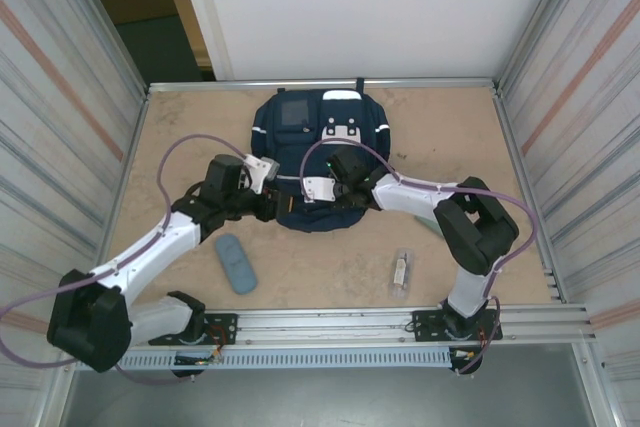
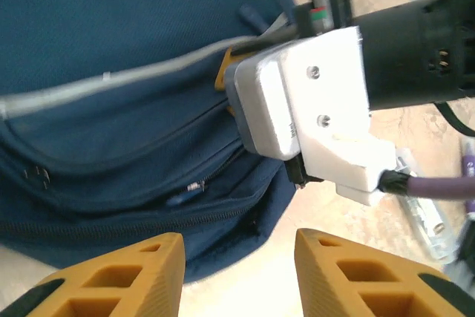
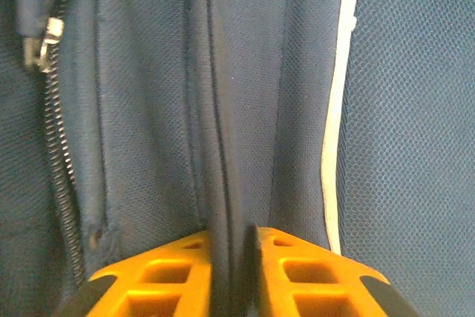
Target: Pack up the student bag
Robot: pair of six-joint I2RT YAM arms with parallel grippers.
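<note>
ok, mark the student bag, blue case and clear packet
student bag (image 1: 296, 150): top view, navy front fabric, mid-bag.
blue case (image 1: 235, 263): top view, centre of its top face.
clear packet (image 1: 401, 270): top view, its middle.

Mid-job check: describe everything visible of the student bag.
The student bag is large, of navy woven fabric with thin white piping, white patches, a grey square panel and zippers. It lies flat at the far middle of the table. The right gripper pinches a fabric fold on its near half; the left gripper hangs open beside it.
</note>
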